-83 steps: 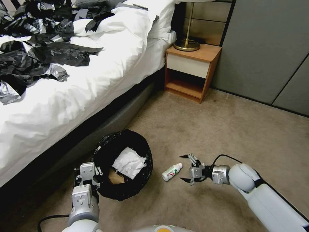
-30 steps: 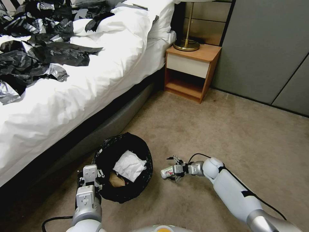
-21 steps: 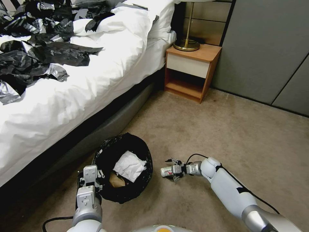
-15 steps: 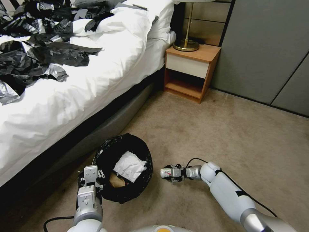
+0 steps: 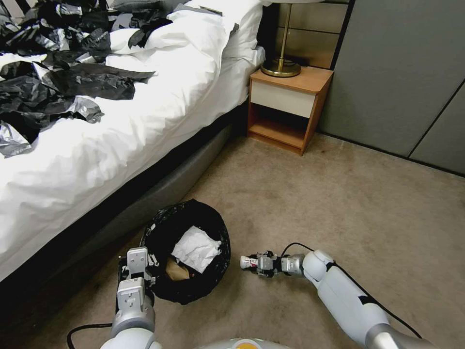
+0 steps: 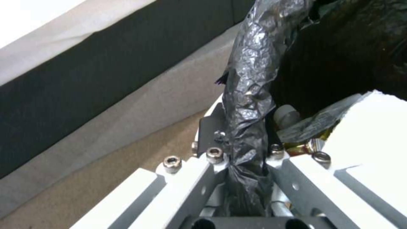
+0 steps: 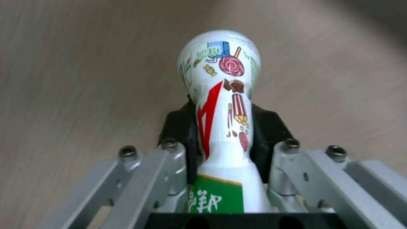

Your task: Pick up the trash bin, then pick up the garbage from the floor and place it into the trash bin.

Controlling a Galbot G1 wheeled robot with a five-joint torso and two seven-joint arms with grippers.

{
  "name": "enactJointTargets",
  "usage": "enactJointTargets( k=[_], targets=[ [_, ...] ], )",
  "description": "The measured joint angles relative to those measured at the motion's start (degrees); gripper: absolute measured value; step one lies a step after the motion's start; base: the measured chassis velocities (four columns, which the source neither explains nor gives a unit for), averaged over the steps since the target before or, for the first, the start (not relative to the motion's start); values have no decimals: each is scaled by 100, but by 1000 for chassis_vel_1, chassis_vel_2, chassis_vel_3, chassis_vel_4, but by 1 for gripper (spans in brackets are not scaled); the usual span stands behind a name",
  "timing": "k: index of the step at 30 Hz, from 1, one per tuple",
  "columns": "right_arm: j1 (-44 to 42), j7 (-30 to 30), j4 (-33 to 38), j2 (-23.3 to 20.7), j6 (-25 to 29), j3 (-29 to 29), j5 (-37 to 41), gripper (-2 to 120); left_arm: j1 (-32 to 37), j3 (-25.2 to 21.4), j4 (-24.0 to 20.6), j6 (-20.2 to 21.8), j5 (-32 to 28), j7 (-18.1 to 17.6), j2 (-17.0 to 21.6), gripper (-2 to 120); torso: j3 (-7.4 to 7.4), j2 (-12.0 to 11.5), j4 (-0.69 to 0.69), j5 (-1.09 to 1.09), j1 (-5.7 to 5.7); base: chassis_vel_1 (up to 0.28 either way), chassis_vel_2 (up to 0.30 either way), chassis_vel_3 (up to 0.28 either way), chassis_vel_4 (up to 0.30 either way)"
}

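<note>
The trash bin (image 5: 219,231), lined with a glossy black bag, hangs just above the carpet by the bed. A white tissue (image 5: 196,249) and a brown paper piece (image 5: 176,271) lie inside it. My left gripper (image 5: 145,271) is at the bin's near rim, and the left wrist view shows that gripper (image 6: 246,149) shut on the bag-covered rim (image 6: 250,82). Right of the bin, my right gripper (image 5: 259,263) is low over the floor, shut on a small white plastic bottle (image 5: 245,262). In the right wrist view the printed bottle (image 7: 220,79) sticks out between the black pads (image 7: 176,127).
A bed (image 5: 97,145) with a white duvet and crumpled black-and-silver sheets (image 5: 63,82) runs along the left. A wooden nightstand (image 5: 290,106) with a brass lamp (image 5: 282,63) stands at the back, with grey wall panels (image 5: 402,72) to its right. Open carpet (image 5: 363,203) lies to the right.
My right gripper, open beside the bottle before, has moved in toward the bin and shut on the bottle, which now lies in line with it. The left gripper and bin have barely moved.
</note>
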Motion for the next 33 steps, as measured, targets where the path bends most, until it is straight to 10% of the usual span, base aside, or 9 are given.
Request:
enactJointTargets(
  k=[6,17,33],
  targets=[
    [-615,958,2414,-302,-344,120,2060,14,-42,-15,16,36,-44,1,80,0,-1,0,2,-3,0,0,0,0,0],
    [-1180,2012,5541,-550,-683,135,3480,14,38,-3,-24,37,-48,2,142,0,-1,0,1,-3,0,0,0,0,0],
    [-1499,2282,5658,-692,-1007,-1004,3547,12,78,61,-78,22,27,10,104,0,-1,0,1,-2,0,0,0,0,0]
  ],
)
